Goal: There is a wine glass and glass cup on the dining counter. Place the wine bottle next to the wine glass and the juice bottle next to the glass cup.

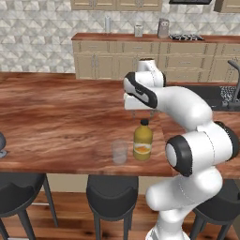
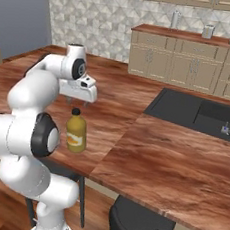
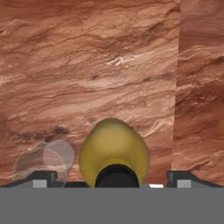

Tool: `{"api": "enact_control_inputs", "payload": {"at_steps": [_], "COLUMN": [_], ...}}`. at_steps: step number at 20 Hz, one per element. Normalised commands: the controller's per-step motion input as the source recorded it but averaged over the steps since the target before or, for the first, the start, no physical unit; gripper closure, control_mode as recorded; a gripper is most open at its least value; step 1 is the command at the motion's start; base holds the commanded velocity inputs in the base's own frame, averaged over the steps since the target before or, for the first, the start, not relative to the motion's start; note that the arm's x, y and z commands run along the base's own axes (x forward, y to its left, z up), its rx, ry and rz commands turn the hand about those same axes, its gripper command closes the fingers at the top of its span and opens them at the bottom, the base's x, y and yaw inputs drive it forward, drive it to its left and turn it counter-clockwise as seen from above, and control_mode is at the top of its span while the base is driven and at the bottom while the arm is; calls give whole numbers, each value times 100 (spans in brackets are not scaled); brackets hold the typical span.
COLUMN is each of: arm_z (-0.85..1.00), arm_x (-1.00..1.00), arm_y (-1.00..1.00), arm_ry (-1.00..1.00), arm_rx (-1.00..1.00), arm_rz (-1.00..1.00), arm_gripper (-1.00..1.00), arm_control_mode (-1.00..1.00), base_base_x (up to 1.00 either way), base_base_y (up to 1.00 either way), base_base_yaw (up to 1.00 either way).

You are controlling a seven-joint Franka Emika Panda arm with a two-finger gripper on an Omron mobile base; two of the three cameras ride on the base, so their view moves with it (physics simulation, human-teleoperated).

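Observation:
The yellow-orange juice bottle point(image 1: 143, 140) point(image 2: 76, 132) point(image 3: 113, 153) stands upright near the front edge of the dining counter point(image 1: 61, 112) point(image 2: 173, 158). The clear glass cup point(image 1: 119, 152) point(image 3: 41, 164) stands just left of it, a small gap between them. My gripper point(image 1: 143, 113) point(image 2: 78, 103) point(image 3: 113, 179) hangs open straight above the bottle's dark cap, fingers wide apart and touching nothing. A greyish glass object point(image 1: 1, 144), cut off by the left edge, may be the wine glass. The wine bottle is out of view.
A dark inset sink point(image 1: 220, 96) point(image 2: 197, 113) with a faucet point(image 1: 234, 84) lies to the right. Black stools point(image 1: 112, 192) point(image 2: 136, 222) stand under the counter's front edge. Behind is a wall counter point(image 1: 140, 37) with small items.

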Motion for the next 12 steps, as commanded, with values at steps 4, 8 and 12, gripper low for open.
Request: {"api": "enact_control_inputs", "payload": {"at_steps": [4,8,12], "arm_z": [25,21,18], "arm_x": [-35,-49,-59], "arm_y": [-1,-5,-11], "arm_ry": [-3,-12,-12], "arm_rx": [0,0,0], "arm_rz": [0,0,1], "arm_gripper": [-100,-100,-100], "arm_control_mode": [-100,-100,-100], "base_base_x": [0,0,0], "base_base_y": [0,0,0], "base_base_yaw": [0,0,0]}}
